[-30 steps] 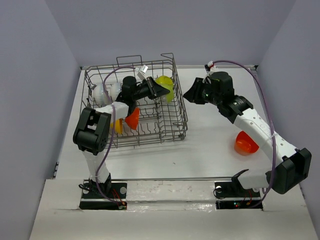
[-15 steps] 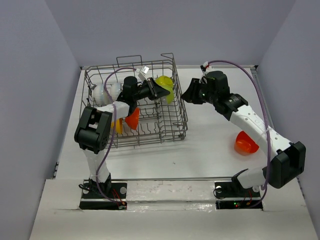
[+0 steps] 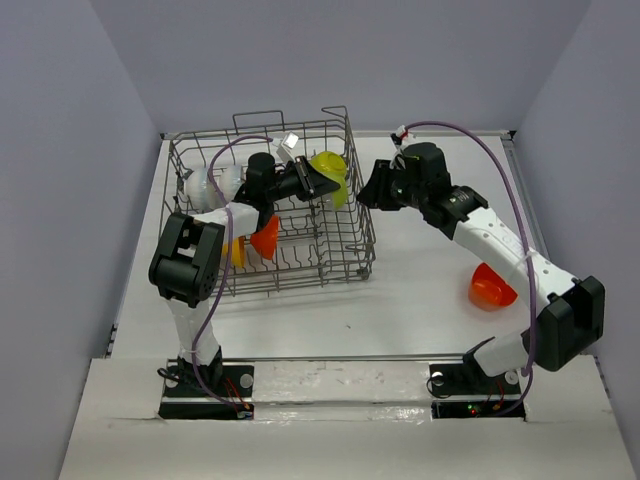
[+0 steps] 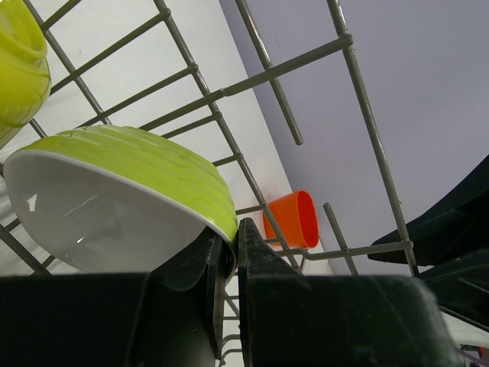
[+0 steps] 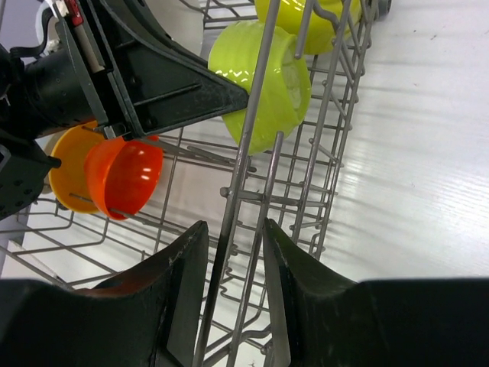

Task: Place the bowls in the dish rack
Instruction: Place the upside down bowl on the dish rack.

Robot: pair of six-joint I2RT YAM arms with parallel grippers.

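1 white table (image 3: 420, 295), grey walls (image 3: 350, 60), left gripper (image 4: 235, 237) pinching lime bowl (image 4: 153, 164), right gripper (image 5: 233, 229) open

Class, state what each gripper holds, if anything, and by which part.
The left gripper pinches the lime green bowl by its rim. The right gripper holds nothing; its open jaws straddle an upright wire of the dish rack.

Dish rack (image 3: 300, 268): grey wire. Lime green bowl (image 4: 153, 172): ribbed outside, glossy white inside. Yellow-green bowl (image 4: 19, 69): plain. Red-orange bowl (image 5: 126, 176) and orange-yellow bowl (image 5: 65, 164): plain. Second red-orange bowl (image 3: 490, 288): glossy. Worktop (image 3: 420, 280): white.
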